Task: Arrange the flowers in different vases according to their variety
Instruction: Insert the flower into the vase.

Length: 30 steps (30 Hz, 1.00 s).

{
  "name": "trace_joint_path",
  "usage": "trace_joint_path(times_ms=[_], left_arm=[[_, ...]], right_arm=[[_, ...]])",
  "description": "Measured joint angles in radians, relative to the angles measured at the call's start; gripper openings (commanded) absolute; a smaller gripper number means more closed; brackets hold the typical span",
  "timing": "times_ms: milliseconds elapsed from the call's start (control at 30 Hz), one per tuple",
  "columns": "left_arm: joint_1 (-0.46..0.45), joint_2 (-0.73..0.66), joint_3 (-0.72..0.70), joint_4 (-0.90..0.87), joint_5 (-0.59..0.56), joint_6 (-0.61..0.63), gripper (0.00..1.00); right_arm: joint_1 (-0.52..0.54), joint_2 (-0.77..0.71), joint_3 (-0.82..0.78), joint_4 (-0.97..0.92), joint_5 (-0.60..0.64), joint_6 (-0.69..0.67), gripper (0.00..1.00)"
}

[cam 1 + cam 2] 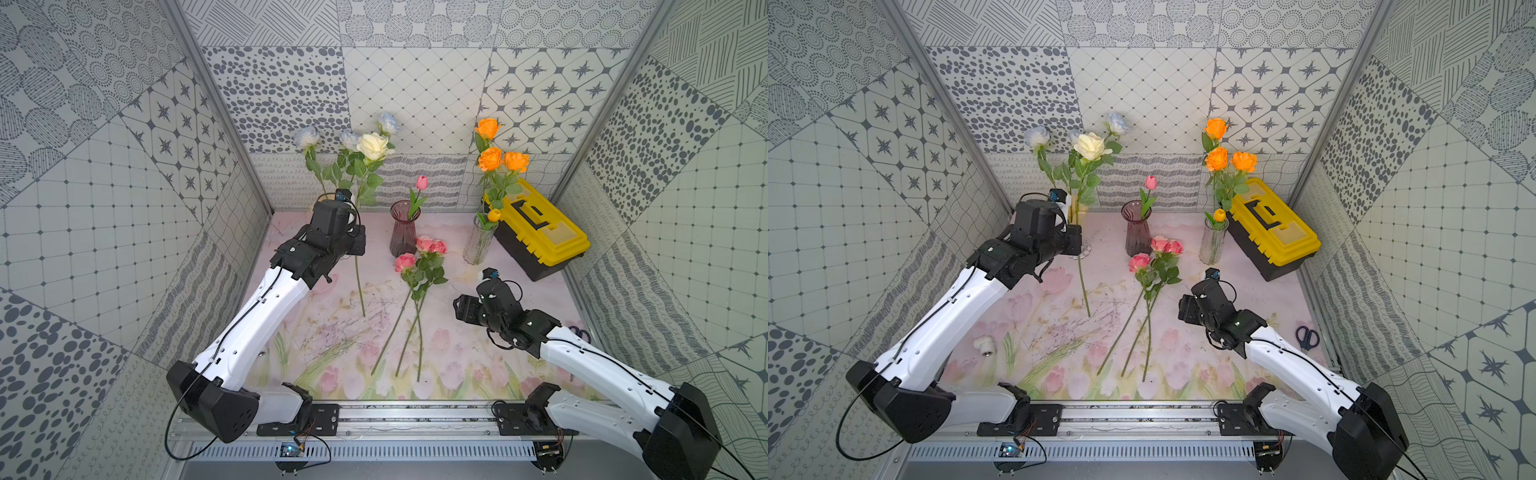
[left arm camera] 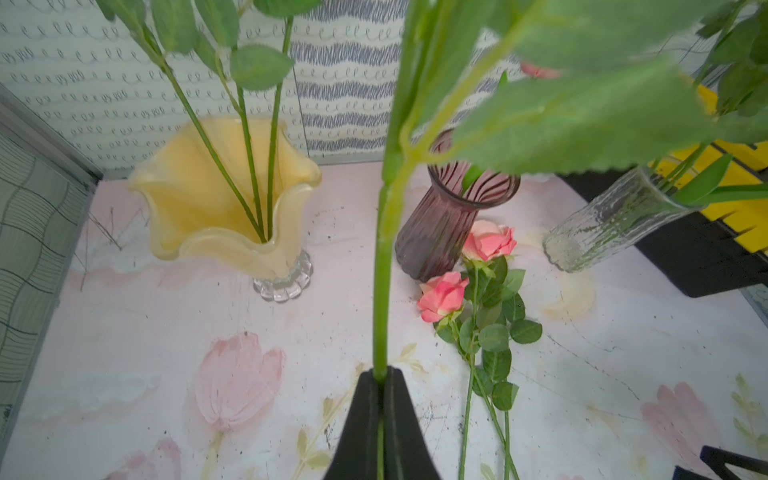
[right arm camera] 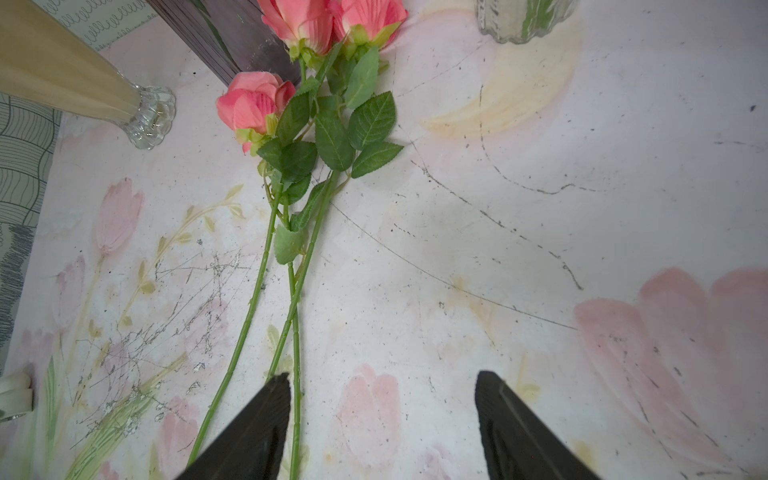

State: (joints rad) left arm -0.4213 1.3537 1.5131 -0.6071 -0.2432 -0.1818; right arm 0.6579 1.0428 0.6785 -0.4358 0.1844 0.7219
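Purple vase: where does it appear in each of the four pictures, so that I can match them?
Top view: purple vase, upper middle, at the mat's back.
Top view: purple vase, upper middle too.
Left wrist: purple vase, just behind the held green stem, beside the yellow vase.
Right wrist: purple vase, cut off at the frame edge.
Shared landmark: the pink roses lying by its base.

The three vases differ: a cream-yellow vase (image 2: 174, 208), a dark purple ribbed vase (image 1: 402, 232), a clear glass vase (image 1: 478, 245). The flowers are pale-blue roses (image 1: 306, 136), a cream rose (image 1: 374, 145), orange roses (image 1: 490, 158) and pink roses (image 1: 405, 262), all with green stems and leaves. The worktop mat (image 1: 449, 374) is pale pink with painted tulips. The toolbox (image 1: 540, 232) is yellow and black.
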Motion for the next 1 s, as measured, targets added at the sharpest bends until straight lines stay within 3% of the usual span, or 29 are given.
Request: trace_joint_path(times_ms=[267,667,1000], left_arm=[[0.011,0.034,0.122,0.148,-0.060,0.159,0.00],[0.105,0.167,0.362,0.374,-0.081,0.361,0.00],[0.179,0.284,0.408,0.549,-0.070,0.417,0.00]], right_arm=[[0.000,0.000,0.000,0.000,0.000,0.000,0.75],[0.000,0.000,0.000,0.000,0.000,0.000,0.75],[0.000,0.000,0.000,0.000,0.000,0.000,0.75]])
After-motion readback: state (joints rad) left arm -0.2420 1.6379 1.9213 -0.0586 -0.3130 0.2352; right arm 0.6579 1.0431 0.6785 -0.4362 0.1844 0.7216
